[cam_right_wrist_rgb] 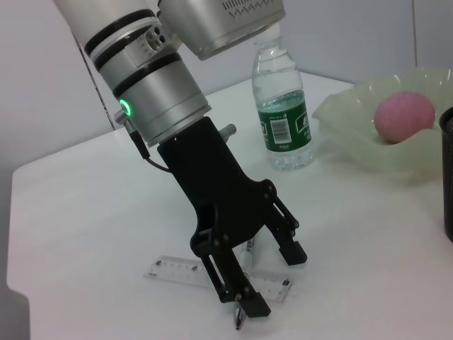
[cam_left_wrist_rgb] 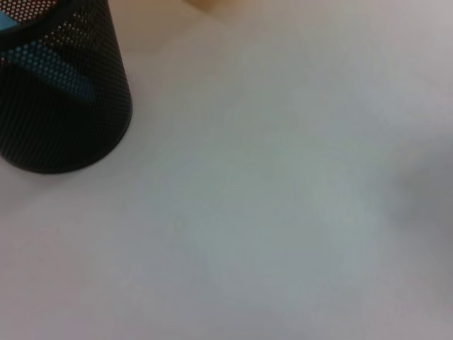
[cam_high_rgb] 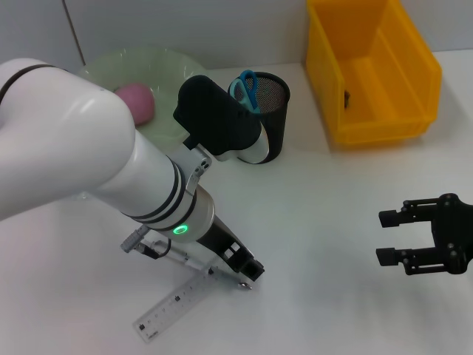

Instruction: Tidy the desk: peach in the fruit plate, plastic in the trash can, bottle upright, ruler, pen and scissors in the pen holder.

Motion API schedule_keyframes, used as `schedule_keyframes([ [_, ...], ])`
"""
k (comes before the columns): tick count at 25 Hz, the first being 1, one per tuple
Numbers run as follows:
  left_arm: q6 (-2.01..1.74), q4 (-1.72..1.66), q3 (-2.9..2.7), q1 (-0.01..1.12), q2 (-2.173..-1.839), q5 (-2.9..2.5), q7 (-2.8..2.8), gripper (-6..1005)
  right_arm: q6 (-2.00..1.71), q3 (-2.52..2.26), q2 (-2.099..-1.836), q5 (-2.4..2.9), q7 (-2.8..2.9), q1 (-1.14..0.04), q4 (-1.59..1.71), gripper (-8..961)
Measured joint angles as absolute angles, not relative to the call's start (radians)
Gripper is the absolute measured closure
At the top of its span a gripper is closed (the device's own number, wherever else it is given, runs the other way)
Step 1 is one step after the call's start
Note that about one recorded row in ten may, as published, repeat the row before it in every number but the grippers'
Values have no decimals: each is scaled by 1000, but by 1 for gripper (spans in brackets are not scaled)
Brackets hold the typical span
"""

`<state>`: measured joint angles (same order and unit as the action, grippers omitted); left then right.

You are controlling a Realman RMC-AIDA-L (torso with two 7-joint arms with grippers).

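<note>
Desk: my white tabletop (cam_high_rgb: 310, 214), plain and evenly lit.
Wall: pale grey panels (cam_high_rgb: 185, 22) behind my desk, one vertical seam showing.

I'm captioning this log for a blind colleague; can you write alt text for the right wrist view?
The left gripper reaches down with open fingers straddling a clear ruler flat on the white table. Behind stand an upright water bottle and a pale green fruit plate holding a pink peach.

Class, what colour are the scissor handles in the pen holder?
Light blue scissors, clearest in the head view.
</note>
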<state>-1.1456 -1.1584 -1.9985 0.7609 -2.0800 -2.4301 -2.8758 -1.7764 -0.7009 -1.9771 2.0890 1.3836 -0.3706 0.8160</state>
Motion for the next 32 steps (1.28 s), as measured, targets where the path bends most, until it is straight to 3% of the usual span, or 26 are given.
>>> schedule_keyframes([
  [6, -1143, -1155, -2001, 761, -2080, -2430, -2874, 175, -1776, -701, -1982, 2089, 1384, -372, 816, 277],
  [9, -1142, -1150, -2002, 761, -2080, -2430, -2873, 329, -1776, -701, -1983, 2088, 1384, -373, 816, 277],
  [20, -1139, -1147, -2007, 761, -2080, -2440, -2871, 348, -1778, -701, -1986, 2083, 1384, -380, 812, 277],
  [25, -1135, -1145, -2015, 759, -2080, -2441, -2868, 409, -1778, -701, -1986, 2083, 1384, -380, 811, 277],
  [30, -1136, -1160, -2018, 756, -2080, -2441, -2867, 590, -1778, -701, -1986, 2083, 1384, -382, 812, 277],
  [32, -1143, -1171, -2011, 755, -2080, -2441, -2867, 597, -1778, -701, -1986, 2083, 1384, -383, 812, 277],
])
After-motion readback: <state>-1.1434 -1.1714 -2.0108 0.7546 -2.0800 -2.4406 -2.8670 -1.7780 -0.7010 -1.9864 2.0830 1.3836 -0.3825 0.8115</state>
